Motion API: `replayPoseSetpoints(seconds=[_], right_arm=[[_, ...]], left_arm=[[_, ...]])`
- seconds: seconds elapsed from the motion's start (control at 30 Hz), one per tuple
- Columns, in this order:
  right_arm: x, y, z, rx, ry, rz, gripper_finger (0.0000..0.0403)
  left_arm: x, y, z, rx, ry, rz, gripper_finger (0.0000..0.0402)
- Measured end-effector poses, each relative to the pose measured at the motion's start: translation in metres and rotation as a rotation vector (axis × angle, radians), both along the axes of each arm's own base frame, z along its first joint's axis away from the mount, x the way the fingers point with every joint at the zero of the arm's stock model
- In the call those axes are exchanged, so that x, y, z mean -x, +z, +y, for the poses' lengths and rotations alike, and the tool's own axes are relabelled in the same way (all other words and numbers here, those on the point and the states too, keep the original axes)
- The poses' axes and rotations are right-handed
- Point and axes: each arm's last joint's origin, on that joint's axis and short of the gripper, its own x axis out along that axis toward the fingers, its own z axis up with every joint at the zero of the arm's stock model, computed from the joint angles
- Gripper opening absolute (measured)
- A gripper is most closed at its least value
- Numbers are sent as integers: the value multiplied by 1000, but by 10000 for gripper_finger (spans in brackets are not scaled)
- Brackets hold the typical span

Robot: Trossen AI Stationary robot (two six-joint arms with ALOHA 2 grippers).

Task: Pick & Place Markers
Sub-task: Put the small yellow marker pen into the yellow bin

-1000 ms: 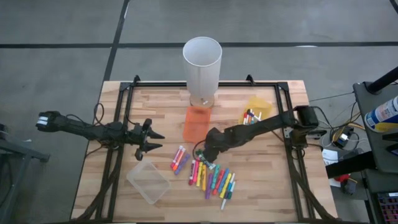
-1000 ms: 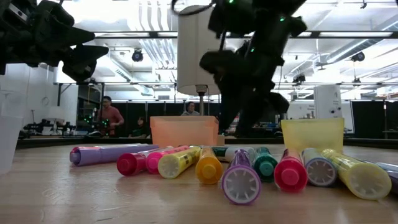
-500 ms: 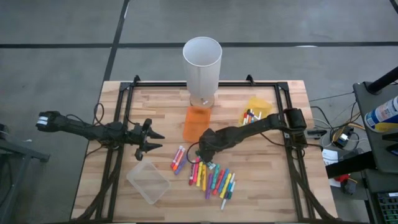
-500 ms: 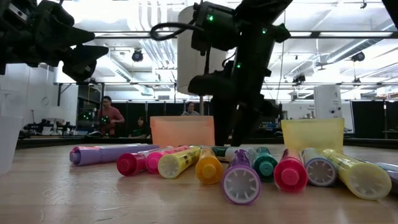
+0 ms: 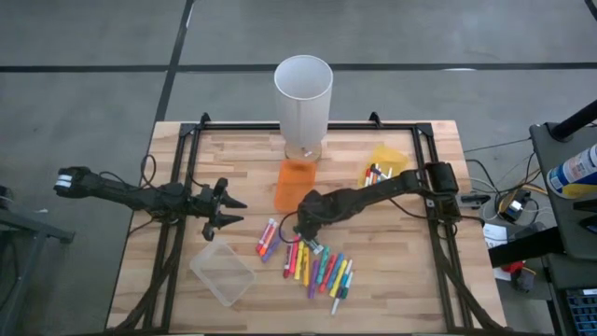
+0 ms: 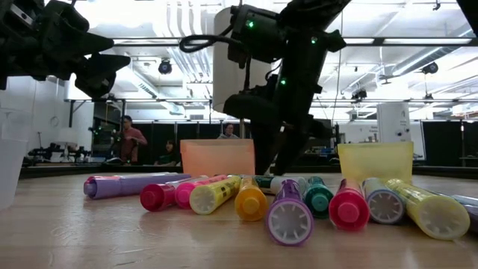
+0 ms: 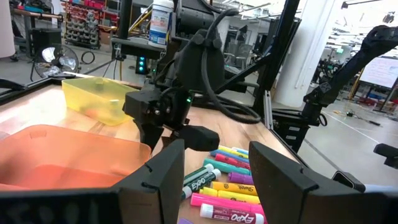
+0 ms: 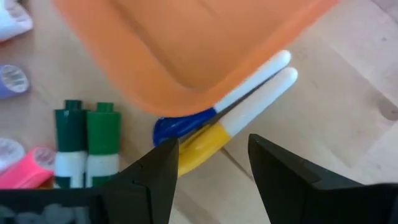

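Right gripper: the dark two-finger right gripper (image 5: 300, 227) is hanging low over the middle of the wooden slatted table (image 5: 420, 280), just beside the near end of the translucent orange plastic bin (image 5: 296, 183); its fingers (image 8: 149, 180) are standing apart with nothing between them, framing a yellow-capped marker (image 8: 200, 147) and a blue-capped marker (image 8: 176, 126) that are lying side by side against the bin's corner.

Left gripper: the dark left gripper (image 5: 227, 206) is waiting near the table's left edge, raised off the wood, fingers partly open and holding nothing.

Markers: the short capped marker pens in pink, yellow, green, purple and orange (image 5: 319, 270) are lying loose in a row on the table's front half, toward the centre; three more pink, orange and purple pens (image 5: 269, 237) are resting just left of that row.

Yellow bin: a translucent yellow plastic bin (image 5: 392, 161) near the back right corner is holding several pens (image 5: 375, 175).

Clear bin: a clear plastic bin (image 5: 223, 271) is sitting near the front left corner.

Cylinder: a tall white cylinder (image 5: 303, 105) is standing at the back edge, behind the orange bin.
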Motion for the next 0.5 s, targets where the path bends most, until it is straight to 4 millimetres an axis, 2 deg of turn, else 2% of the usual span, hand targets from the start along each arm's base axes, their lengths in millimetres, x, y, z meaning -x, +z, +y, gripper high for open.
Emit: replayPoseSetpoints(seconds=[0.2,0.5], right_arm=[[3,-3,-1,-1,2,27,180],[8,-5,-1,-4,29,77,137]], left_arm=[[0,0,0,0,-1,0,174],[0,0,0,0,-1,0,174]])
